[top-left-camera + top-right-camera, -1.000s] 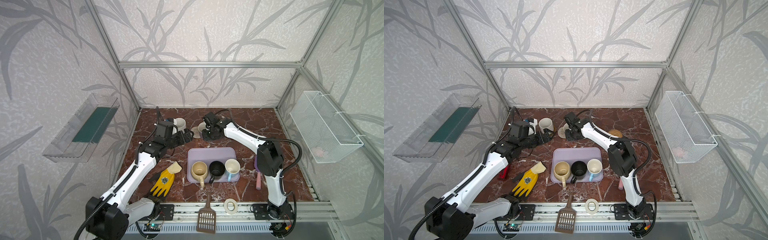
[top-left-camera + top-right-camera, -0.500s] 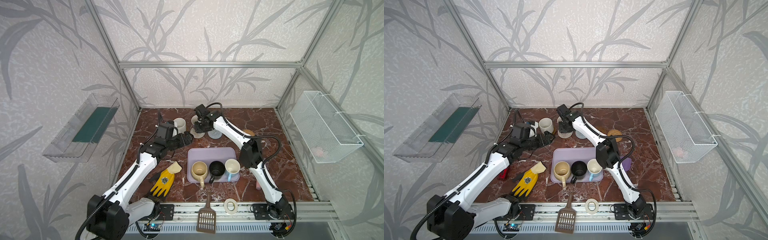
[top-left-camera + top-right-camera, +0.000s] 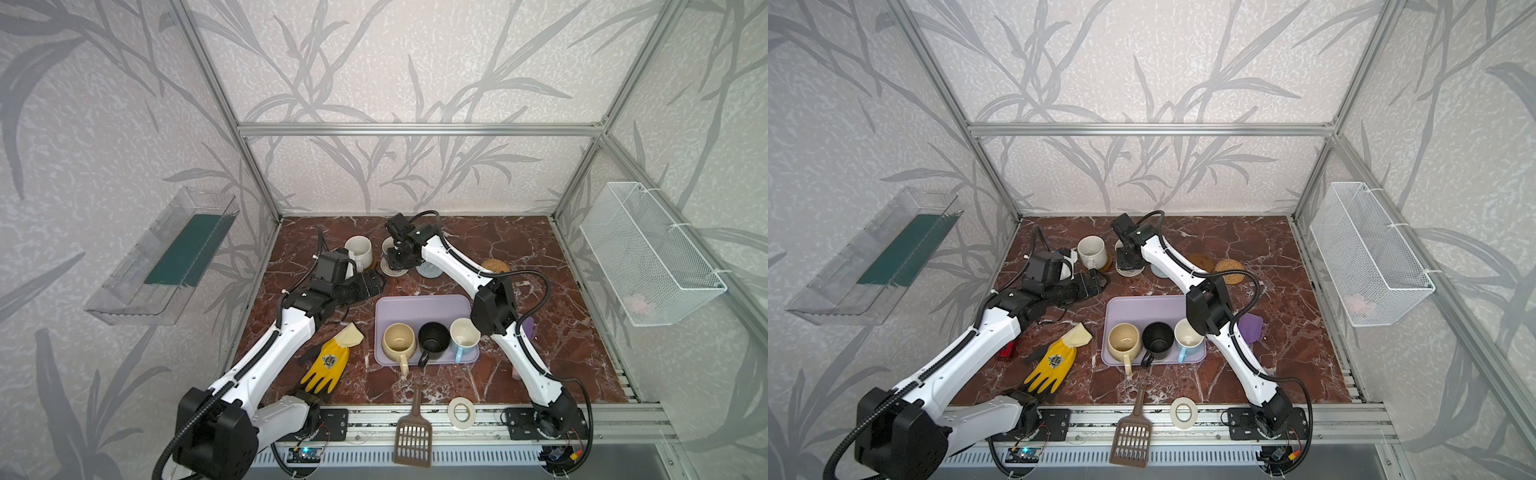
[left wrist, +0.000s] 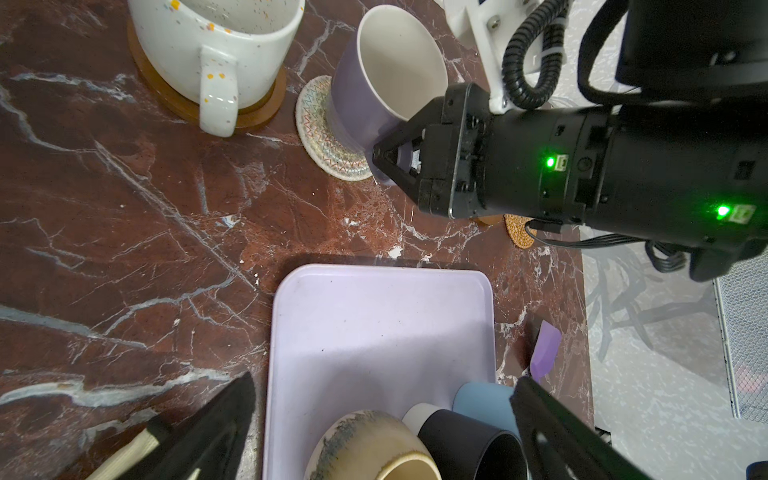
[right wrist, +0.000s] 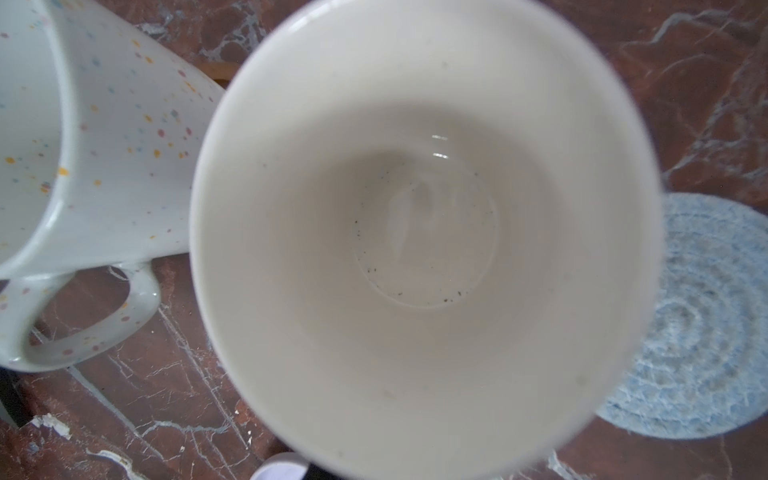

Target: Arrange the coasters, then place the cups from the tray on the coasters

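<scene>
**My jaws: right gripper (image 4: 384, 160) clamped on lavender mug (image 4: 374, 83), left gripper (image 3: 371, 283) wide, holding nothing**

I held the mug by its handle, tilted on the cream coaster (image 4: 320, 137), just beyond the tray (image 4: 374, 324). Red-brown marble tabletop (image 4: 145, 228) w/ white veins; leaf-print walls (image 3: 415, 62), alu frame (image 3: 415, 129).

Bright even light, soft shadows, right wrist close-up seemingly blurred
</scene>
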`<state>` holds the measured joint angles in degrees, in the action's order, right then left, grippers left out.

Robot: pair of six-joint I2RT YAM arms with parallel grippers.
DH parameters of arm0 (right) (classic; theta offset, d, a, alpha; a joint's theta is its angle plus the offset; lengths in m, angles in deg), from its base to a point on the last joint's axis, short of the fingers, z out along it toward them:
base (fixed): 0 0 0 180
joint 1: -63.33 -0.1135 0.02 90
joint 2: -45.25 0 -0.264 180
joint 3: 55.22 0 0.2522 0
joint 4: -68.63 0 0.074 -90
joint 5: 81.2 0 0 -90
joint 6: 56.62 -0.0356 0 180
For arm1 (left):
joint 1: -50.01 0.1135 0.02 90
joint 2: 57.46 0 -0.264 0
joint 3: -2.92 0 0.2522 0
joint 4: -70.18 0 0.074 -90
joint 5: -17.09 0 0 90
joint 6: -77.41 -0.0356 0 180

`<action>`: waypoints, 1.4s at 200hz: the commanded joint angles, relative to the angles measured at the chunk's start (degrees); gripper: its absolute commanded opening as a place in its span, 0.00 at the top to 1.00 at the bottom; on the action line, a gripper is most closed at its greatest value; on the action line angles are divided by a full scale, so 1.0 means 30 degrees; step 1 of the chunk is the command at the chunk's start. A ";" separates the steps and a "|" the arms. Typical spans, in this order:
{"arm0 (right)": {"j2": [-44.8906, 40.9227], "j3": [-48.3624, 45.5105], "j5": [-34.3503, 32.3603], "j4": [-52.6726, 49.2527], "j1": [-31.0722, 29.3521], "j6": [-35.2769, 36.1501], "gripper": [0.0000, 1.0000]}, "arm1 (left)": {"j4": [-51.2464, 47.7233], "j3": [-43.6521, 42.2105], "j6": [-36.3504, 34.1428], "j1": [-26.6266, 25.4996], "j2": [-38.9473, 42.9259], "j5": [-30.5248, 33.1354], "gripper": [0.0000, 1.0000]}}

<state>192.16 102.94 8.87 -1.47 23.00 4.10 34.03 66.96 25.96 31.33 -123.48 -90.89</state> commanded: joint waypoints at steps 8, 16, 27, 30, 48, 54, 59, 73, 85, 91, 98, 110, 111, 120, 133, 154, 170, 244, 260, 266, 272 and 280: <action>0.0127 0.0908 -0.0055 0.0571 -0.0090 -0.0202 1.00 | 0.0210 -0.0408 0.0028 0.0074 0.0267 -0.0021 0.01; 0.0160 0.0908 0.0010 0.0593 -0.0104 -0.0245 1.00 | 0.0218 -0.0441 -0.0015 0.0073 0.0289 0.0012 0.02; 0.0160 0.0748 0.0255 0.0806 -0.0090 -0.0332 1.00 | 0.0191 -0.0521 -0.0067 0.0101 0.0350 0.0023 0.02; 0.0146 0.0674 0.0328 0.0906 -0.0089 -0.0361 1.00 | 0.0165 -0.0507 -0.0074 0.0102 0.0348 0.0028 0.02; 0.0020 0.0020 0.0592 0.1563 -0.0094 -0.0605 1.00 | 0.0041 -0.0518 -0.0188 0.0103 0.0385 0.0120 0.02; -0.0008 -0.0123 0.0597 0.1612 -0.0090 -0.0640 1.00 | -0.0005 -0.0512 -0.0188 0.0103 0.0428 0.0160 0.02; -0.0058 -0.0236 0.0534 0.1627 -0.0090 -0.0692 1.00 | -0.0016 -0.0507 -0.0187 0.0108 0.0457 0.0148 0.01; -0.0187 -0.0829 0.0560 0.1849 -0.0093 -0.0789 1.00 | -0.0048 -0.0543 -0.0209 0.0102 0.0588 0.0190 0.02; -0.0332 -0.1312 0.0517 0.1851 -0.0089 -0.0845 1.00 | -0.0112 -0.0588 -0.0249 0.0103 0.0696 0.0198 0.02; -0.0398 -0.1506 0.0531 0.1834 -0.0089 -0.0877 1.00 | -0.0151 -0.0602 -0.0271 0.0103 0.0778 0.0227 0.02; -0.0486 -0.1715 0.0454 0.1733 -0.0104 -0.0876 1.00 | -0.0225 -0.0644 -0.0307 0.0105 0.0831 0.0321 0.02; -0.0725 -0.2176 0.0428 0.1797 -0.0146 -0.0907 0.98 | -0.0371 -0.0659 -0.0367 0.0103 0.0983 0.0422 0.02; -0.0751 -0.2200 0.0450 0.1836 -0.0147 -0.0921 0.97 | -0.0379 -0.0668 -0.0367 0.0103 0.0992 0.0424 0.02; -0.0903 -0.2556 0.0773 0.2148 -0.0170 -0.0992 0.88 | -0.0473 -0.0697 -0.0368 0.0106 0.1108 0.0468 0.02; -0.0936 -0.2584 0.1206 0.2288 -0.0137 -0.1055 0.75 | -0.0531 -0.0735 -0.0373 0.0124 0.1260 0.0485 0.02; -0.0905 -0.2347 0.1624 0.2230 -0.0130 -0.1153 0.61 | -0.0756 -0.0762 -0.0427 0.0121 0.1561 0.0513 0.02; -0.1017 -0.2294 0.1911 0.2255 -0.0151 -0.1199 0.59 | -0.0943 -0.0863 -0.0426 0.0129 0.1838 0.0543 0.02; -0.3554 -0.3711 -0.0234 0.2099 -0.0480 -0.0074 0.29 | -0.4746 -0.0281 -0.1510 -0.0011 0.2740 0.1834 0.01; -0.5156 -0.5705 -0.0158 0.3414 -0.0500 -0.0012 0.20 | -0.5189 -0.0281 -0.1346 -0.0123 0.3310 0.1599 0.01; -0.5778 -0.6414 -0.0141 0.3804 -0.0500 0.0000 0.13 | -0.5449 -0.0234 -0.1331 -0.0232 0.3441 0.1529 0.01; -0.6379 -0.7163 -0.0130 0.4196 -0.0538 -0.0070 0.11 | -0.5754 -0.0196 -0.1277 -0.0396 0.3515 0.1505 0.01; -0.7206 -0.8077 -0.0028 0.4631 -0.0533 -0.0114 0.08 | -0.6168 -0.0151 -0.1222 -0.0749 0.3580 0.1629 0.01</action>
<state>179.40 84.05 9.66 7.51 21.64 3.36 21.57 64.25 23.05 30.81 -114.74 -87.44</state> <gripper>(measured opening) 0.883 0.991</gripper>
